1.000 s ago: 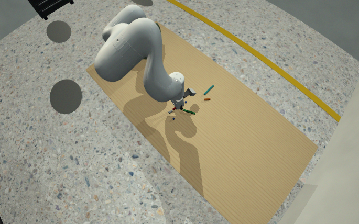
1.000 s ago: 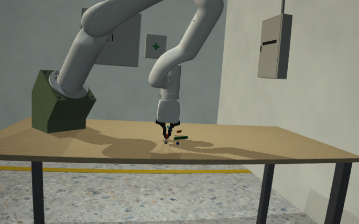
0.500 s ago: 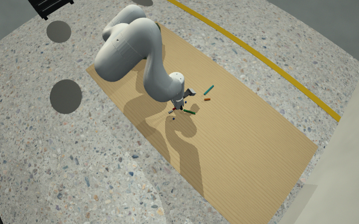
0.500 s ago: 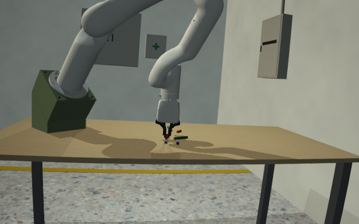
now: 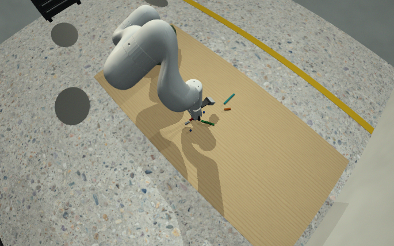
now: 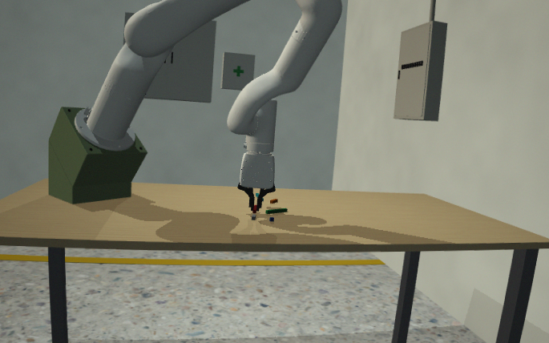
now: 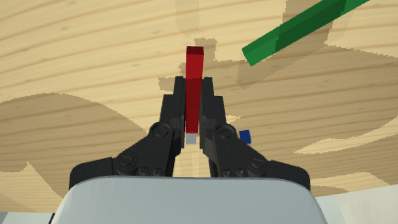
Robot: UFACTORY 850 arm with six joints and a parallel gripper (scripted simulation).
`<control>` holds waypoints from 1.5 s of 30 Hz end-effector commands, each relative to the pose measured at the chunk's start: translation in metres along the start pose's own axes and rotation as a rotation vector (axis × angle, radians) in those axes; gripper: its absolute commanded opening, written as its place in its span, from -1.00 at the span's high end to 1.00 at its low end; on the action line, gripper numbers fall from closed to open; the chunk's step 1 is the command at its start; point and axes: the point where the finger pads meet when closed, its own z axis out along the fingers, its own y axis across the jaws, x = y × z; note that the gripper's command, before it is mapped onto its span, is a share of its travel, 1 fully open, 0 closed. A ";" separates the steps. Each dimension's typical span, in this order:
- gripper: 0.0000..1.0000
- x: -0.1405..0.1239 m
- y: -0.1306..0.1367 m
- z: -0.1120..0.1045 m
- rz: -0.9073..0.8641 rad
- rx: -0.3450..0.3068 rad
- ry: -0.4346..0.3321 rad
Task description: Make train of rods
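Speckled terrazzo flooring (image 5: pixel 69 183) is spreading under a wooden table (image 5: pixel 268 170), with a yellow line (image 5: pixel 283 61) running across the floor at about one o'clock. Going from left to right on the table in the top view, a green pedestal (image 6: pixel 75 170) is carrying the white arm (image 5: pixel 149 61), which is reaching down toward the rods near the table's middle. A grey rod (image 5: pixel 187 122) is lying at the left of the cluster, just beside the gripper's fingers, and in the wrist view a small grey end is showing just behind the red rod, between the fingers. A blue rod (image 5: pixel 190 130) is sitting near it, toward six o'clock. The gripper (image 7: pixel 192 107) is pointing straight down, its jaws nearly shut and pinching the red rod (image 7: pixel 194 85) along its sides; whether the rod is resting on the wood or hanging just above it cannot be told. A second blue rod (image 5: pixel 203 112) is lying close by the wrist. To the right, the green rod (image 5: pixel 207 122) is lying flat, near the red rod but apart from it. Further toward two o'clock, the orange rod (image 5: pixel 227 108) is lying alone, and the turquoise rod (image 5: pixel 229 98) is lying just beyond it, well apart from the gripper.
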 end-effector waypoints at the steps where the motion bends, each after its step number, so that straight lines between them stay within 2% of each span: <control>1: 0.92 0.000 0.000 0.000 0.000 -0.001 0.000; 23: 0.92 0.000 0.000 0.012 0.000 -0.001 0.000; 45: 0.92 0.000 0.000 0.012 0.000 -0.001 0.000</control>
